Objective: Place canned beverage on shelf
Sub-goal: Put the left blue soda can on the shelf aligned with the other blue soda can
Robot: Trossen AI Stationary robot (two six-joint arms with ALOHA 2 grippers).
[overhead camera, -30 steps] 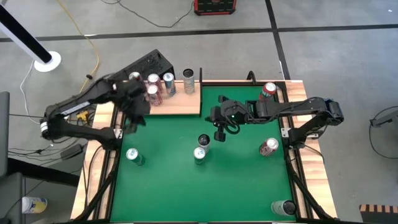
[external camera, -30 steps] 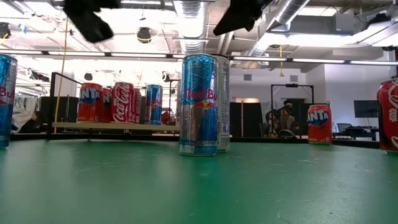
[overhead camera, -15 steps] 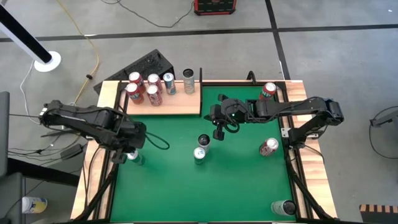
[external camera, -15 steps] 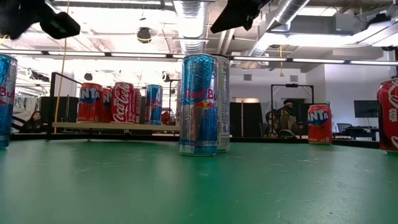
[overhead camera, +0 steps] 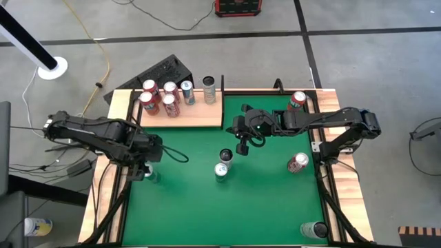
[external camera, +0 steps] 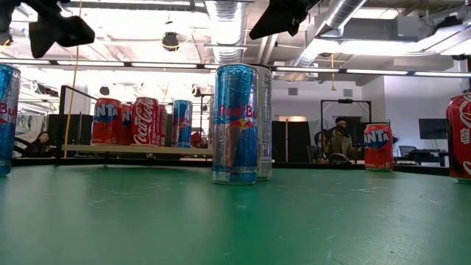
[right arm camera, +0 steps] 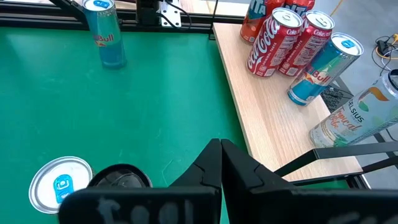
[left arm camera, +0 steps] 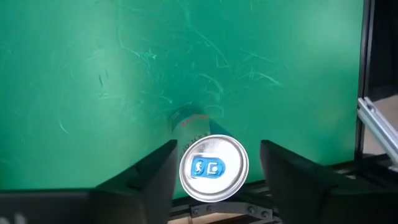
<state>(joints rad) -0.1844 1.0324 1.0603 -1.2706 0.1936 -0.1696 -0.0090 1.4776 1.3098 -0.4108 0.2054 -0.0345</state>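
Risk: the left end effector (left arm camera: 214,171) sits straight above a blue can (left arm camera: 214,168) at the lower left of the high view; coming down off-centre, a finger (left arm camera: 152,177) could land on the rim and tip the can onto the counter (overhead camera: 262,200).
Cause: the can is tall and narrow, and the fingers leave little spare room either side of it.
Second risk: carrying it to the shelf (overhead camera: 196,114), the can could knock the cans already there (overhead camera: 167,98), which crowd the shelf's left end.
Left arm: reaching in from the left edge of the high view, wrist pointing down; fingers spread, one on each side of the can top, not touching it, holding nothing.
Right arm: stretched from the right edge toward the centre, right end effector (overhead camera: 242,146) hanging above the counter just right of the shelf's corner; fingers pressed together, empty.
Shelf: upper left of the high view, along the counter's far edge.
Other cans: two (overhead camera: 222,164) at mid-counter.
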